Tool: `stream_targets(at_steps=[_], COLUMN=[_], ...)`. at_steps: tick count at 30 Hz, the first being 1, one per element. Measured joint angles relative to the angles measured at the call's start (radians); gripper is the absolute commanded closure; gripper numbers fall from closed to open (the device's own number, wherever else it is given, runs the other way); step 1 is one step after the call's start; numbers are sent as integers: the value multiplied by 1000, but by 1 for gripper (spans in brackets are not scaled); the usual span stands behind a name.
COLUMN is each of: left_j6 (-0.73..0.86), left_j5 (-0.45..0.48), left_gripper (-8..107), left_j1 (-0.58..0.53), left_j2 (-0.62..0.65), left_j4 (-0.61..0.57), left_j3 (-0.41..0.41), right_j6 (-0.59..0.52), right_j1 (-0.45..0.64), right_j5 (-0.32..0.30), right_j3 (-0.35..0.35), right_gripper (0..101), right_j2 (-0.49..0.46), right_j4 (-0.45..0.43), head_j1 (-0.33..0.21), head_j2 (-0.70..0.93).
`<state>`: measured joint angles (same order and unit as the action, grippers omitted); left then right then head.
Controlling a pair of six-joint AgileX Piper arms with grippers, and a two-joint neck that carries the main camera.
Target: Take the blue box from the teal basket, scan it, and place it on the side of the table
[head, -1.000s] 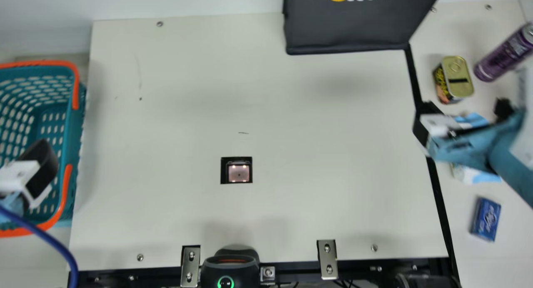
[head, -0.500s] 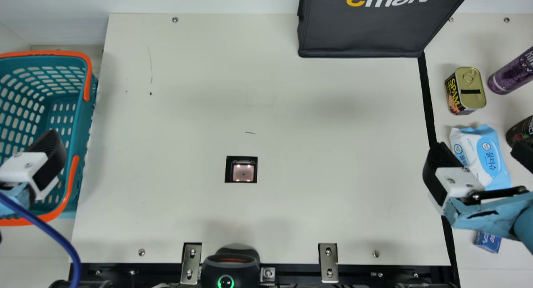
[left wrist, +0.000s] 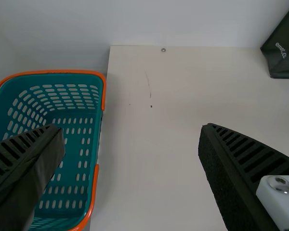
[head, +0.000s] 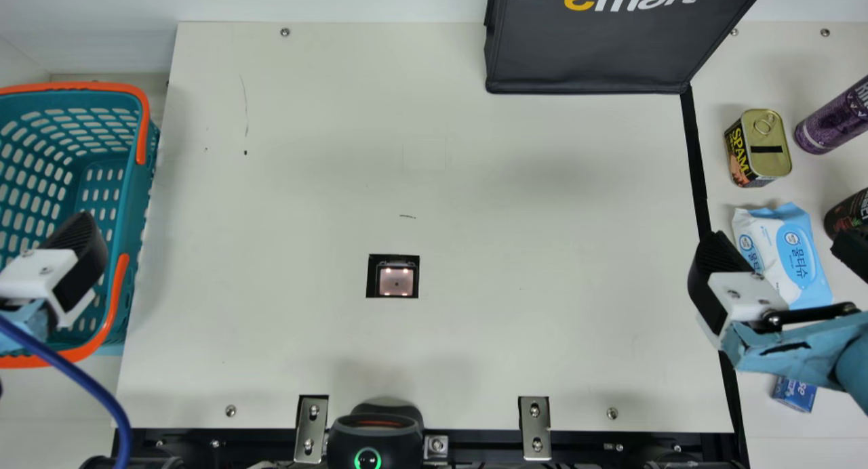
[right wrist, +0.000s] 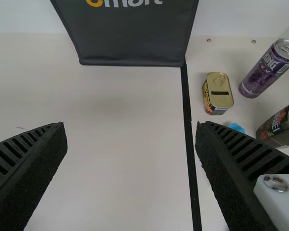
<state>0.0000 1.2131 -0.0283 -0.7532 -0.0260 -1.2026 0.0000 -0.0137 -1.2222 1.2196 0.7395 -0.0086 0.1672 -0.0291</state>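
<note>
- Dark bag (head: 597, 62): "emart", yellow "e", rest white; smaller white print in left wrist view, uncertain.
- Meat tin (head: 766, 144): "SPAM", yellow capitals on its dark side.
- Wipes pack (head: 790, 252): "물티슈" in blue oval.
- Purple can (head: 833, 120): white capitals, "IN" legible, remainder uncertain.
- Dark can (right wrist: 278, 127): white capitals ending "EL".
- Blue box (head: 795, 393): pale lettering, partly hidden, illegible.
</note>
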Motion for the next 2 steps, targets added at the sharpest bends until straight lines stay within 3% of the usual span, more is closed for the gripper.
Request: stream_targets(at_steps=[2], left_j6=[0], left_j5=[0], left_gripper=[9], left_j1=[0], left_j2=[0], left_j4=[0], left_j3=[0], right_j6=[0], right_j1=[0], right_j5=[0], right_j3=[0], right_gripper=[6], right_j2=[0], right_j4=[0], head_j1=[0], head_j2=[-2])
